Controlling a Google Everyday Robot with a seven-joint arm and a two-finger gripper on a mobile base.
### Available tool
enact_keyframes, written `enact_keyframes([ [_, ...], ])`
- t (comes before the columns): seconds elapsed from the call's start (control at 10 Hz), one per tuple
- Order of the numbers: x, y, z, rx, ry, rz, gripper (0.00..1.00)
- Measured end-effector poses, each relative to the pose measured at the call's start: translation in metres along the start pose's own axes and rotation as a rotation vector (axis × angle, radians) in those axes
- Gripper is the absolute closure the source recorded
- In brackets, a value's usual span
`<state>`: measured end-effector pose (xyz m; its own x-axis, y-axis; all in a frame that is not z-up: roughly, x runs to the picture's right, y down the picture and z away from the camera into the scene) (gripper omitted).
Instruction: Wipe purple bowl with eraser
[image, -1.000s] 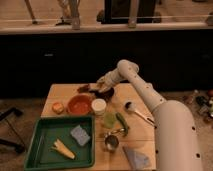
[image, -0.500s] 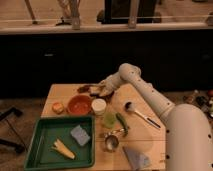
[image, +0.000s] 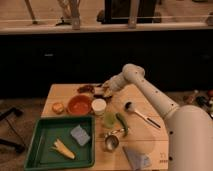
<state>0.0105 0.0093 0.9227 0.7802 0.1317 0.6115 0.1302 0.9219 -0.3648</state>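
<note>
One small shift marks this moment. The purple bowl (image: 101, 94) sits just above the centre of the frame, at the far side of the tabletop (image: 142, 134) and right behind a white cup (image: 99, 106). Over it, the gripper (image: 106, 89) now lies a little further right than half a second ago, when it had slid slightly toward the right; a second ago it was further left still. The bowl has kept its place through this steady rightward travel, so I read the motion as a wiping stroke going across it. The task therefore looks to be in its working phase, not in approach or retreat. The bowl shows only as a dark patch largely covered by the gripper, and the eraser cannot be made out apart from it. Whether the gripper is clamped on anything I cannot tell. The arm (image: 150, 97) enters from the lower right of the frame, climbs along the right side of the tabletop and bends at a rounded joint above centre. From there it drops leftward to the bowl, with the wrist tilted down toward the surface. A brownish object (image: 86, 89) lies just left of the bowl. The orange-red bowl (image: 79, 104) sits lower left of it, beside the white cup. A spoon (image: 137, 112) rests to the right, well apart. The green tray (image: 36, 145) fills the lower left, holding a blue sponge (image: 80, 135).
</note>
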Motion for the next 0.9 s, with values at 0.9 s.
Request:
enact_keyframes([
  [0.9,0.002,-0.025,0.014,-0.006,-0.002,-0.027,1.0],
])
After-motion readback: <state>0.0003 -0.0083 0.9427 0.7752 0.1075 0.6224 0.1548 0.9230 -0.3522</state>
